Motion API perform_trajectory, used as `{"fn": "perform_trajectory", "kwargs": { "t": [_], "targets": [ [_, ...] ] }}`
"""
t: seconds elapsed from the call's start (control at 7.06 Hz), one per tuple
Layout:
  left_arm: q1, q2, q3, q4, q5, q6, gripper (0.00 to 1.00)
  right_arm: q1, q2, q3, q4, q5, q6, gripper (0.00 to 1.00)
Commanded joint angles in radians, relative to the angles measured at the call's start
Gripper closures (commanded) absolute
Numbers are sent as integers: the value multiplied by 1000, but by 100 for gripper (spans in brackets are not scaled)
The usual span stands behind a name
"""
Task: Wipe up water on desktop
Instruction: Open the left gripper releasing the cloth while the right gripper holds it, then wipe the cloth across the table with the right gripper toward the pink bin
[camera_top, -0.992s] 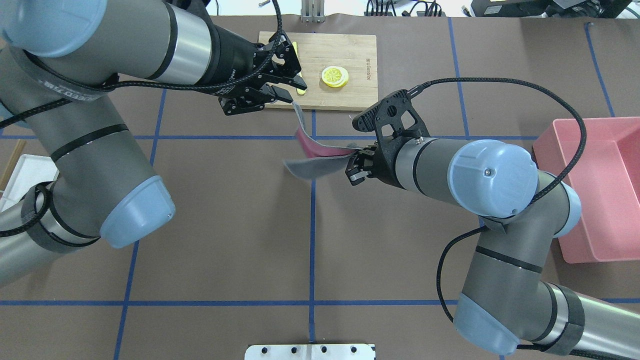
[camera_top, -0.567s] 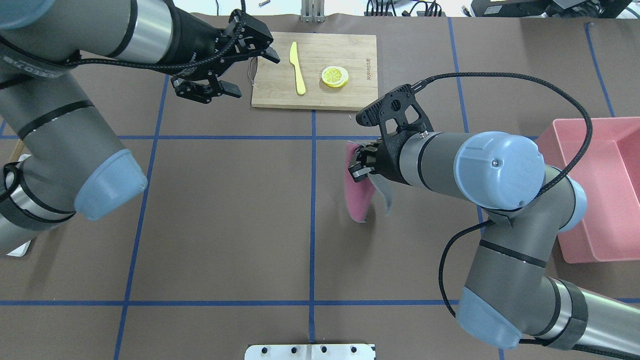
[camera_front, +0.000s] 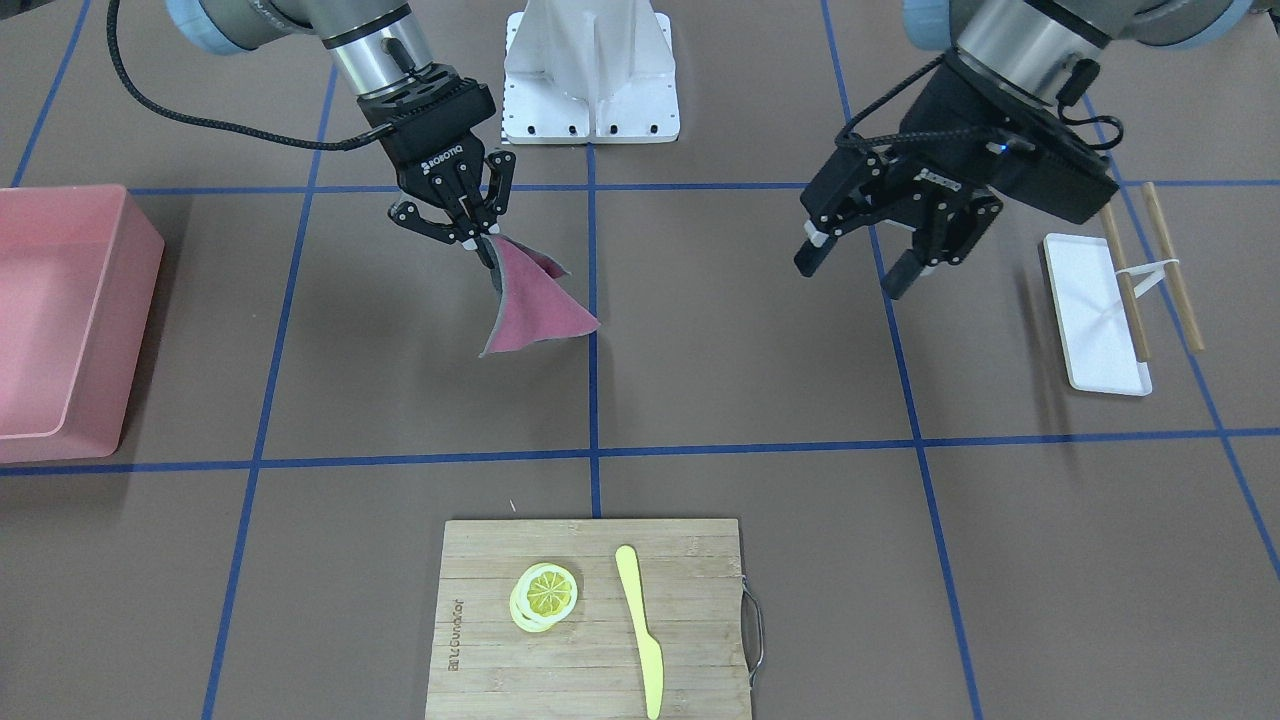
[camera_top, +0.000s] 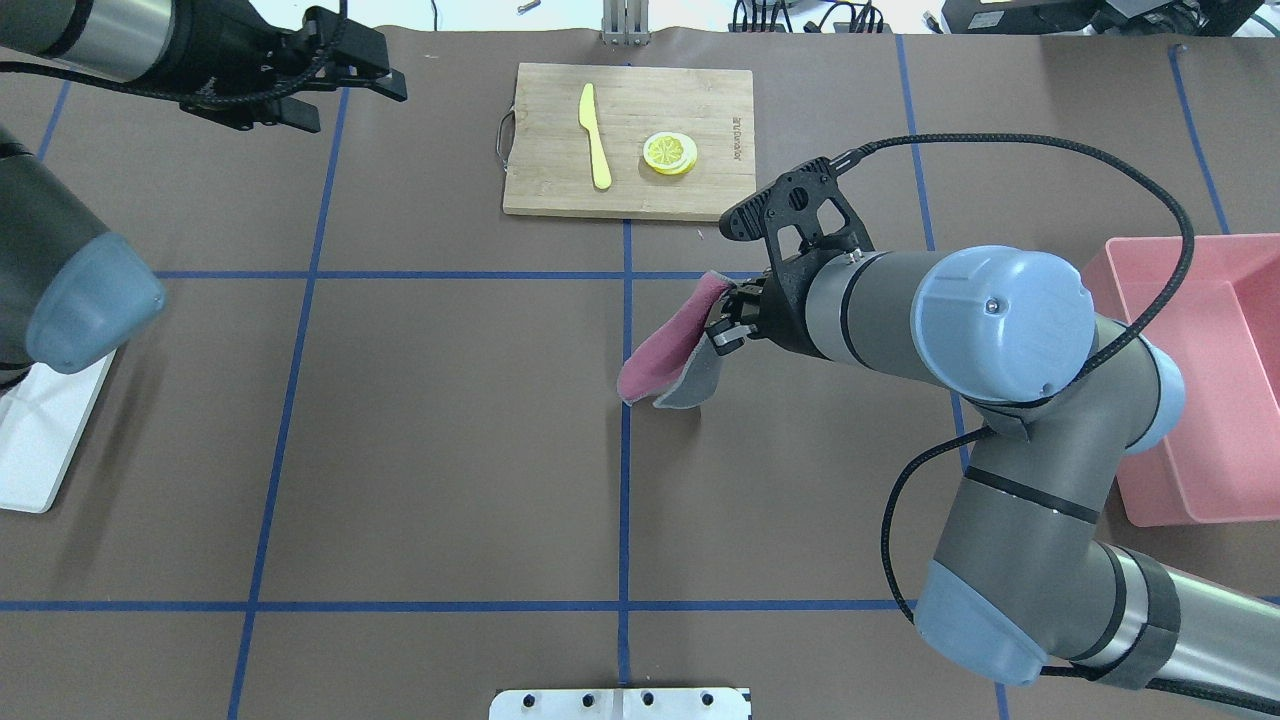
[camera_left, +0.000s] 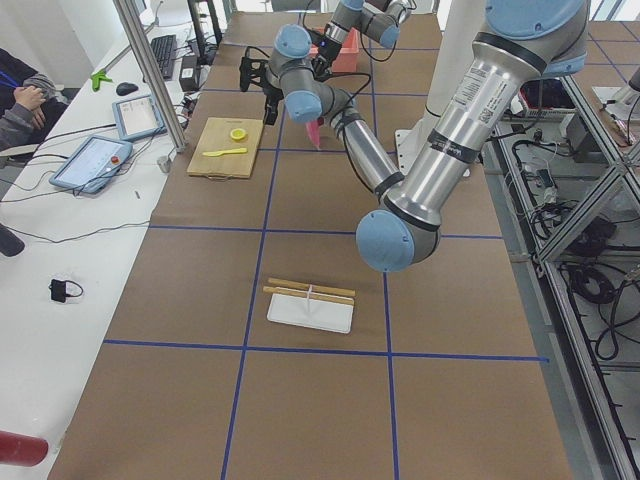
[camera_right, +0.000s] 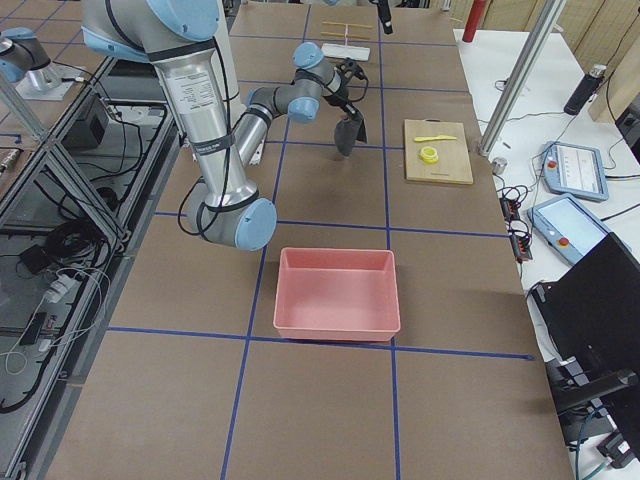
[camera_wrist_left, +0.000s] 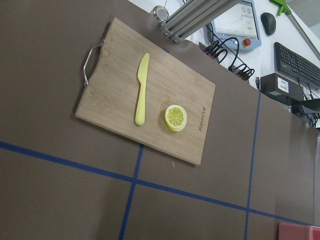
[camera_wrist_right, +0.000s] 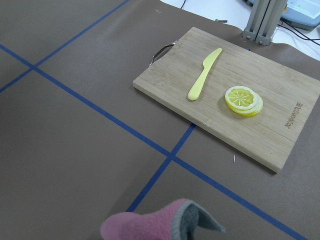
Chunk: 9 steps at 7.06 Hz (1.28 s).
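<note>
The desktop (camera_top: 450, 430) is a brown tabletop with blue tape lines; I see no water on it. My right gripper (camera_top: 722, 325) is shut on one edge of a pink and grey cloth (camera_top: 665, 355), which hangs from it just above the desktop near the centre line. In the front view the right gripper (camera_front: 478, 240) holds the cloth (camera_front: 535, 305) folded and drooping. The cloth's tip shows at the bottom of the right wrist view (camera_wrist_right: 160, 225). My left gripper (camera_top: 355, 110) is open and empty at the far left, also seen in the front view (camera_front: 850, 278).
A bamboo cutting board (camera_top: 700, 185) at the far middle carries a yellow knife (camera_top: 596, 135) and a lemon slice (camera_top: 670, 153). A pink bin (camera_top: 1200, 380) stands at the right. A white tray (camera_front: 1095, 320) with two wooden sticks lies at the left.
My left gripper let go of the cloth's far corner and drew back to the far left, open. The cloth dropped and now hangs from the right gripper alone, which has hardly moved.
</note>
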<state>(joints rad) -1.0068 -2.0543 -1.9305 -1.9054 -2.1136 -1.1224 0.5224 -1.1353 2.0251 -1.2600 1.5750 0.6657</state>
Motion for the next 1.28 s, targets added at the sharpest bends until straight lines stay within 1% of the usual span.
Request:
{"fn": "perform_trajectory", "kwargs": {
  "t": [0.0, 0.28, 0.42, 0.57, 0.85, 0.99, 1.13],
  "targets": [
    [-80, 89, 4, 53, 3, 343, 2, 2, 0, 0, -2, 0, 0, 100],
    [-197, 169, 2, 170, -2, 714, 2, 4, -3, 0, -2, 0, 0, 100],
    [-260, 193, 11, 228, -2, 865, 2, 5, -3, 1, -2, 0, 0, 100],
    [-322, 224, 43, 274, -2, 1032, 2, 5, -3, 0, -2, 0, 0, 100],
    [-425, 310, 120, 324, -11, 1153, 2, 8, -4, 0, -2, 0, 0, 100],
    [-500, 348, 181, 322, -12, 1200, 2, 10, -4, 0, -2, 0, 0, 100],
    [-553, 371, 270, 324, -12, 1295, 2, 14, -6, 0, -4, 3, 0, 100]
  ]
}}
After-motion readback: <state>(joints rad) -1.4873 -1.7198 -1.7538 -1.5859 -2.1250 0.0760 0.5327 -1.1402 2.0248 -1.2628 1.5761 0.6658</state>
